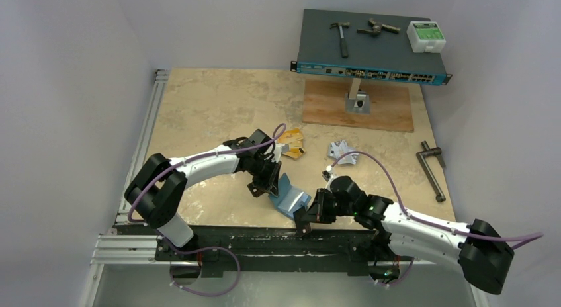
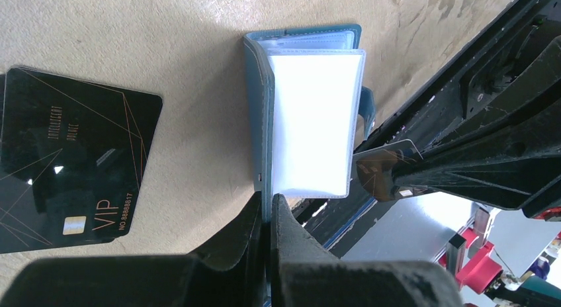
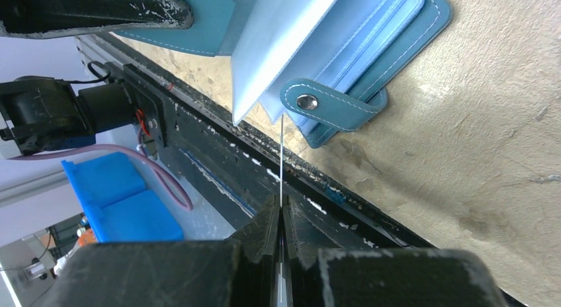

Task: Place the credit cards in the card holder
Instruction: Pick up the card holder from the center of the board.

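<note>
Beside a black card (image 2: 73,155), left hand (image 2: 268,209) pinches card holder (image 2: 311,122), right hand (image 3: 281,206) a card (image 2: 380,167).

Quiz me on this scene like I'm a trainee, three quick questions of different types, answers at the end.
1. True or false: the left gripper is pinching the card holder.
2. What does the right gripper hold? A) the card holder B) a card C) nothing
3. Fill in: the black VIP card lies flat on the ___.
Key: 1 true; 2 B; 3 table.
</note>
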